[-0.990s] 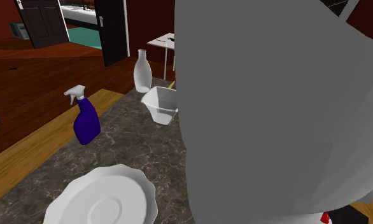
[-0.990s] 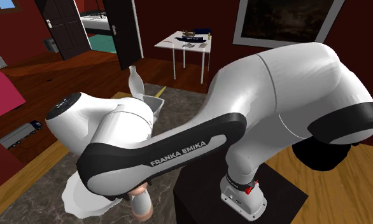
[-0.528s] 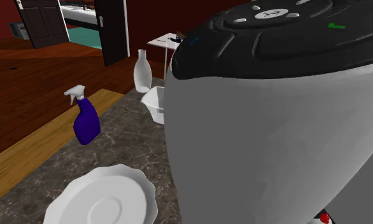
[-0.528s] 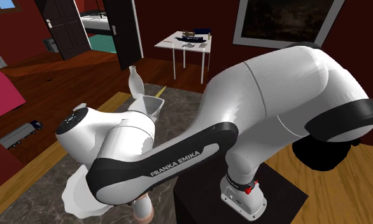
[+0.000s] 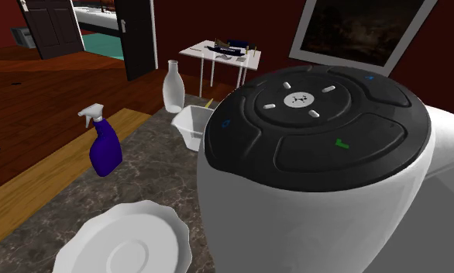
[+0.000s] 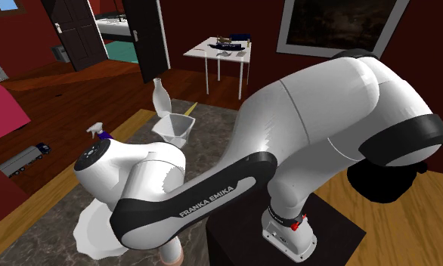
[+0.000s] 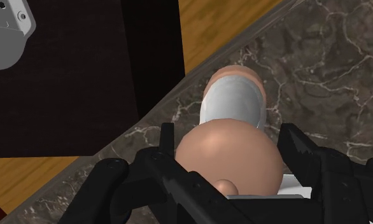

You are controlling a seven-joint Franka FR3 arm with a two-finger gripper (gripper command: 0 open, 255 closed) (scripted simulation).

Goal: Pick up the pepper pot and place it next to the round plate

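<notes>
The pepper pot [image 7: 233, 153] is tan with a white band around its middle. My gripper [image 7: 230, 137] is shut on its rounded top, one black finger on each side. The pot's lower end points at the marble surface [image 7: 331, 70], close to the edge by the black stand [image 7: 70, 83]. In the second exterior view the pepper pot [image 6: 174, 256] peeks out under the arm at the bottom edge, right beside the round white plate [image 6: 91, 230]. The scalloped plate [image 5: 125, 244] lies at the shoulder view's lower left.
A blue spray bottle [image 5: 105, 147], a white bottle [image 5: 172, 87] and a white bin [image 5: 193, 126] stand farther back on the marble top. The arm's big white link with its black cap [image 5: 311, 124] blocks the shoulder view's right. A small white table [image 6: 220, 51] stands behind.
The arm has sunk lower with the pot in its grip. In the shoulder view the link's black cap has dropped into sight. The fingers have stayed clasped.
</notes>
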